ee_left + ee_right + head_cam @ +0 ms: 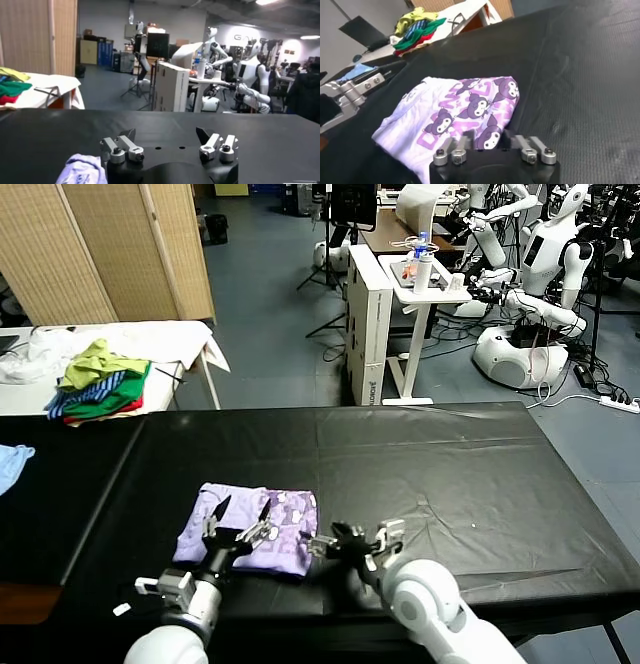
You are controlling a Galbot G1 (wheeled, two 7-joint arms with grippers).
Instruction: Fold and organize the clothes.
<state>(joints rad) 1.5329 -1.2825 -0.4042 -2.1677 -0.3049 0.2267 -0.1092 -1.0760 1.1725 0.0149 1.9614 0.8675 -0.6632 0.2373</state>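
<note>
The clothes (262, 527) are a lavender T-shirt, folded into a small rectangle near the front of the black table (430, 474). A purple cartoon print faces up on the clothes (470, 107). My left gripper (243, 510) hovers open over the shirt's near left part, nothing between its fingers. In the left wrist view the left gripper (166, 135) stands wide, with a corner of the clothes (82, 169) beside it. My right gripper (352, 537) is open at the shirt's near right corner. The right gripper (488, 138) straddles the shirt's edge without holding it.
A pile of green, yellow, striped and red garments (100, 379) lies on a white table at the far left. A light blue cloth (12, 462) sits at the black table's left edge. A white desk (400, 284) and other robots (545, 274) stand beyond.
</note>
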